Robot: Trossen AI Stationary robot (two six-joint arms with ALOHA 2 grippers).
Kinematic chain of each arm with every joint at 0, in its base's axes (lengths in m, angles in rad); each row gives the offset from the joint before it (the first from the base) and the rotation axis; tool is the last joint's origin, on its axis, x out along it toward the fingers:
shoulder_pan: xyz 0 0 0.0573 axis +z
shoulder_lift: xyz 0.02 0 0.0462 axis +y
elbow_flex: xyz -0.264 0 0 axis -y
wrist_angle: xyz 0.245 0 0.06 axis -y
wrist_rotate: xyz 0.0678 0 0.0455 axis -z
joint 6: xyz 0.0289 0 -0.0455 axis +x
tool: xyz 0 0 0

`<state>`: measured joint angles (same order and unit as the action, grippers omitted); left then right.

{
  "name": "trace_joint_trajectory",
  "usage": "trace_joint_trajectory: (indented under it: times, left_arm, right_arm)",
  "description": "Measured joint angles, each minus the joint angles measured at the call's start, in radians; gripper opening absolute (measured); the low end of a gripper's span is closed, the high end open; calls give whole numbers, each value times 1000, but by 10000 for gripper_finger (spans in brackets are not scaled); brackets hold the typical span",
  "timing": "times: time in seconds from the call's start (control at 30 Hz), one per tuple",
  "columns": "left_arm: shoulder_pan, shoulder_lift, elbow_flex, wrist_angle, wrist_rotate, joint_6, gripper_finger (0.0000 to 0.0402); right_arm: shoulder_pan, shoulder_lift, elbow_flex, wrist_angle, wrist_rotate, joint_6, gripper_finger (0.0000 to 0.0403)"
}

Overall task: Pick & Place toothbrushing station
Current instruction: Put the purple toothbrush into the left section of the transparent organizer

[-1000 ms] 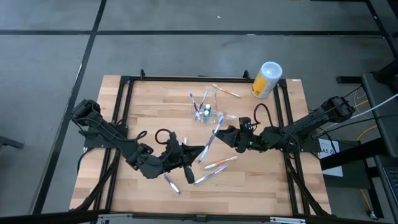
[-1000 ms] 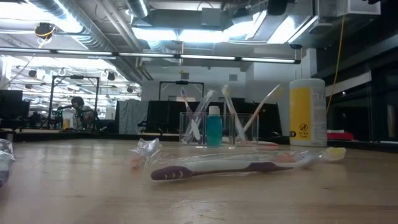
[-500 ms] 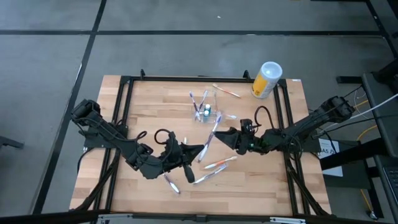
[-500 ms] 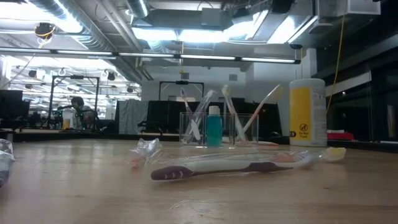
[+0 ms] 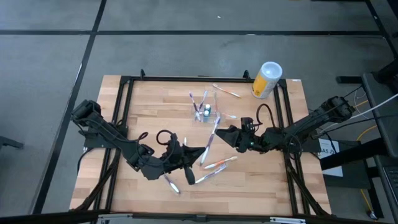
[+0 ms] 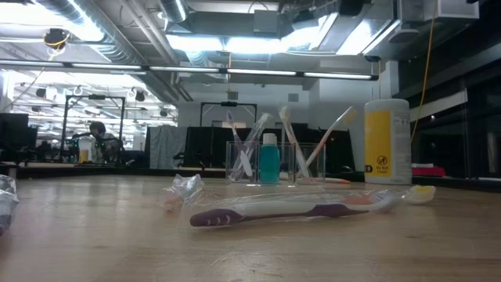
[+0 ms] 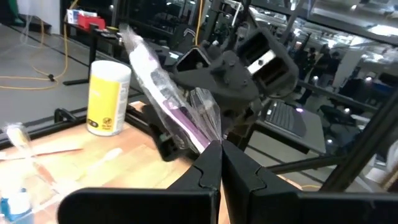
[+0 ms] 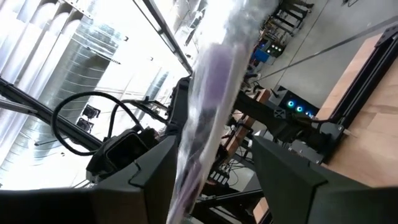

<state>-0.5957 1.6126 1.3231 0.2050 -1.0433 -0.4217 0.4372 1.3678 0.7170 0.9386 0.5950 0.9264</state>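
The toothbrushing station (image 5: 205, 111), a clear holder with toothbrushes and a blue tube in it, stands on the table's far middle (image 6: 270, 160). My left gripper (image 5: 198, 151) is shut on a purple toothbrush in a clear wrapper (image 5: 211, 135), held in the air above the table's middle. My right gripper (image 5: 219, 132) is open. Its fingers (image 8: 155, 168) stand on either side of that wrapped toothbrush (image 8: 214, 87), near its upper end. My left gripper pinches the wrapper's lower end (image 7: 208, 135) between its two fingertips, coming level from the table's left side. The wrapped toothbrush slants up and away from the fingers, lifted clear of the table. Whether my right gripper touches the wrapper I cannot tell.
A yellow canister with a white lid (image 5: 266, 79) stands at the far right corner. Several wrapped toothbrushes lie loose on the wood: two (image 5: 219, 163) (image 5: 208, 176) right of my left gripper, one (image 5: 172, 184) nearer the front edge, and one (image 5: 227, 91) beside the station.
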Motion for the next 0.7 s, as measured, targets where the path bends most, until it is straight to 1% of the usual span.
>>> trace_joint_trajectory:
  times: [0.27,0.37,0.4,0.47,0.6,0.63,0.7]
  left_arm:
    - [2,7,0,1,18,-13,2]
    - [2,7,0,1,22,-13,2]
    - [2,7,0,1,24,-13,2]
    - [2,7,0,1,24,-13,2]
    - [2,7,0,0,23,-13,2]
    - [2,7,0,-3,22,-13,2]
    - [2,7,0,-5,15,-11,4]
  right_arm:
    - [-10,0,0,-3,-4,0,209]
    - [-10,0,0,-3,-4,-1,195]
    - [-10,0,0,-3,-4,-3,183]
    - [-10,0,0,-3,-8,-17,145]
    - [-9,0,0,17,-14,-54,35]
    - [-8,0,2,32,-18,-72,21]
    - [-8,0,10,32,-19,-82,19]
